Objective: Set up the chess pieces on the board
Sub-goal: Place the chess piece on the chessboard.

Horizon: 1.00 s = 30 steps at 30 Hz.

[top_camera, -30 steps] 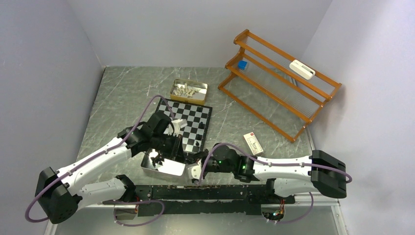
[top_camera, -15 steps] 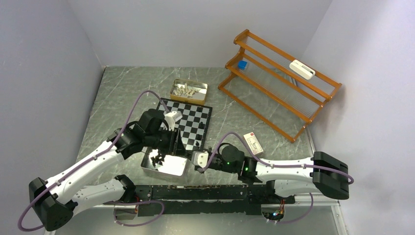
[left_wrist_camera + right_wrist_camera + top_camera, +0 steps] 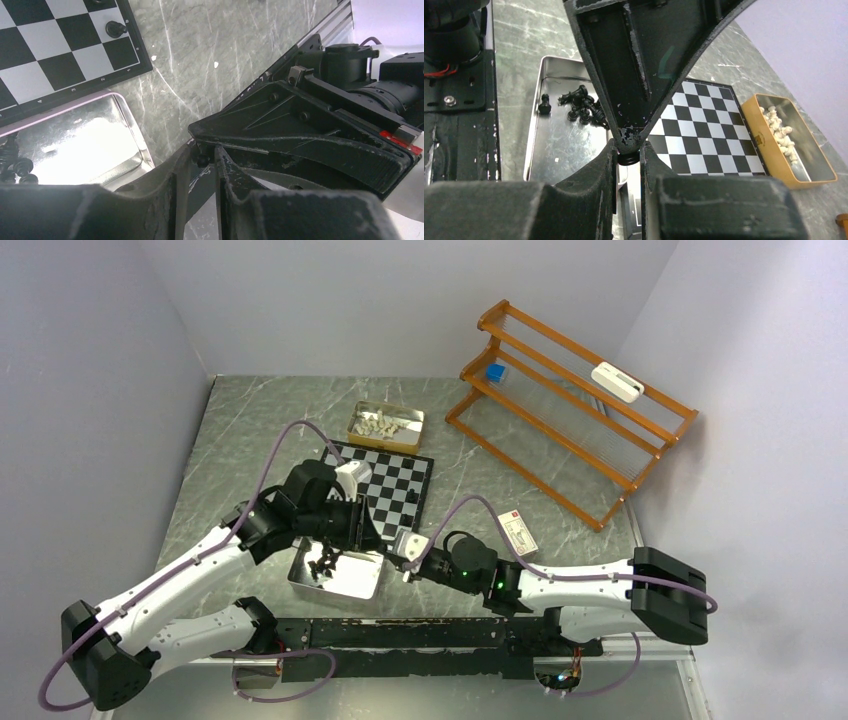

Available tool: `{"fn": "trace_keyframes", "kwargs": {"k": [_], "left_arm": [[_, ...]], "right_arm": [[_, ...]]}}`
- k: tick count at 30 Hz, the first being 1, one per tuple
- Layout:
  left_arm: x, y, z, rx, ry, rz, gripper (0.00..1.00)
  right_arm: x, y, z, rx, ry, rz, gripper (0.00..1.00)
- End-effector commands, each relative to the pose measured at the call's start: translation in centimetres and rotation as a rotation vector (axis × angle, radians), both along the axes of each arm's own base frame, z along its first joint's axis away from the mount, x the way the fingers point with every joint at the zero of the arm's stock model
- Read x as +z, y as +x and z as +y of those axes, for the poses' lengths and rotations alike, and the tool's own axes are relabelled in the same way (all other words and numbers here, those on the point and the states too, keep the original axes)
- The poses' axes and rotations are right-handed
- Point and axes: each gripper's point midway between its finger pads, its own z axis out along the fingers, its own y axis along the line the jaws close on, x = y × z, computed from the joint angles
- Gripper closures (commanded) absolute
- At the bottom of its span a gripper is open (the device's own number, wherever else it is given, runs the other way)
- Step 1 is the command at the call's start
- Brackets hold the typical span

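Note:
The board lies mid-table, with a black piece standing near its corner. Loose black chess pieces lie in the silver tray. Both grippers meet tip to tip over the tray's right end. My right gripper is shut on the round base of a black piece. My left gripper straddles that piece's head with narrow jaws. Whether both its fingers press on it does not show. From above, left gripper and right gripper hide the piece.
A gold tin of white pieces sits beyond the board. An orange rack stands at the back right with a blue block and a white device. A small white box lies right of the board.
My right gripper has risen a little near the board's near corner. The left gripper has risen with it.

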Motion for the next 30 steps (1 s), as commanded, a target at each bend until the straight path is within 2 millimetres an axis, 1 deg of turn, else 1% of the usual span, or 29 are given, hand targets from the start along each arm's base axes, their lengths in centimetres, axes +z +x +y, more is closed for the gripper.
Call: {"fn": "trace_keyframes", "kwargs": {"k": [1, 8, 12, 15, 17, 22, 23, 25, 28, 30], "left_arm": [[2.2, 1.5, -1.0, 0.036, -0.087, -0.084, 0.71], [1.9, 1.6, -1.4, 0.036, -0.101, -0.076, 0.73], [1.7, 1.6, -1.5, 0.039, -0.104, -0.07, 0.79], [1.5, 2.0, -1.1, 0.067, -0.083, -0.075, 0.81], [1.5, 2.2, -1.1, 0.071, -0.075, -0.079, 0.81], [2.1, 2.5, -1.5, 0.07, -0.1, -0.094, 0.78], [2.1, 2.5, -1.6, 0.07, -0.101, -0.094, 0.79], [2.0, 2.5, -1.7, 0.061, -0.105, -0.092, 0.84], [1.7, 2.6, -1.8, 0.065, -0.101, -0.085, 0.9], [1.4, 2.9, -1.5, 0.085, -0.076, -0.083, 0.91]], "right_arm": [[2.8, 0.0, 0.6, -0.027, 0.145, 0.046, 0.97], [2.8, 0.8, 0.8, -0.088, 0.168, 0.116, 0.97], [2.5, 1.3, 0.6, -0.126, 0.179, 0.146, 0.97], [2.5, 1.8, 0.3, -0.165, 0.192, 0.166, 0.96], [2.3, 2.0, 0.2, -0.18, 0.198, 0.18, 0.96], [2.2, 2.1, 0.2, -0.192, 0.208, 0.201, 0.96], [2.3, 2.1, 0.2, -0.194, 0.21, 0.203, 0.96], [2.2, 2.1, 0.3, -0.196, 0.208, 0.208, 0.96], [2.1, 2.2, 0.3, -0.203, 0.208, 0.223, 0.95], [2.0, 2.3, 0.1, -0.216, 0.212, 0.231, 0.9]]}}
